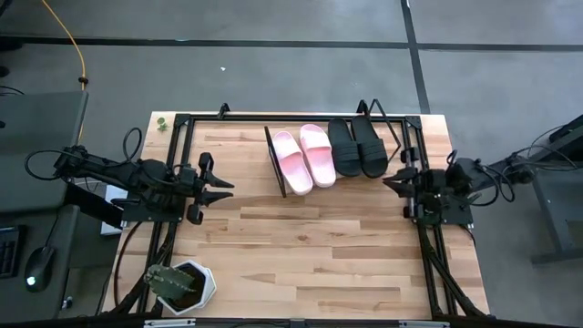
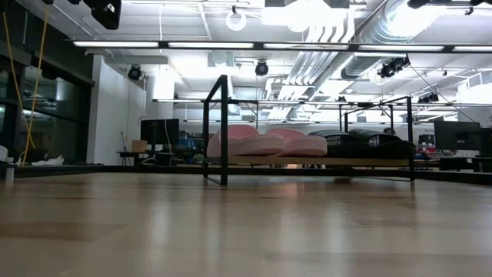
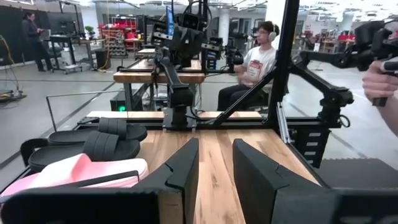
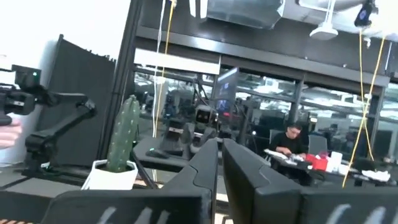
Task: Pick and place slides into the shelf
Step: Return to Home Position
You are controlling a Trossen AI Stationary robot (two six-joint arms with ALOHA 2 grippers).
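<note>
From above, you have the left tool [image 1: 224, 190] on one side of the table [image 1: 319, 255] and the right tool [image 1: 388, 182] on the other, with their tips facing each other. The shelf [image 1: 276, 166] stands between them, set back toward the far table edge from both. All four slides lie on it side by side. The two pink slides [image 1: 304, 158] are at the end nearer your left tool, and the two black slides [image 1: 357, 147] are at the end nearer your right tool. Both tools are well apart from the slides.

The low view gives you what the overhead one cannot. A thin black wire frame holds the shelf's board up off the table, and the slides show side-on with thick soles, the pink pair ahead of the black.

Your left wrist view settles that tool's state. Its fingers [image 3: 183, 165] stand apart with bare wood showing between them, and they hold nothing. The slides lie ahead of it and off to one side, and the black pair shows ridged straps beyond a smooth pink one. Past the table a person [image 3: 258, 62] sits wearing headphones.

In your right wrist view the fingers [image 4: 205, 165] are drawn together to a thin slit with nothing gripped. Beyond them stands a cactus [image 4: 124, 134] in a white pot. The overhead view places it at the near corner of the table, on the left tool's side.
</note>
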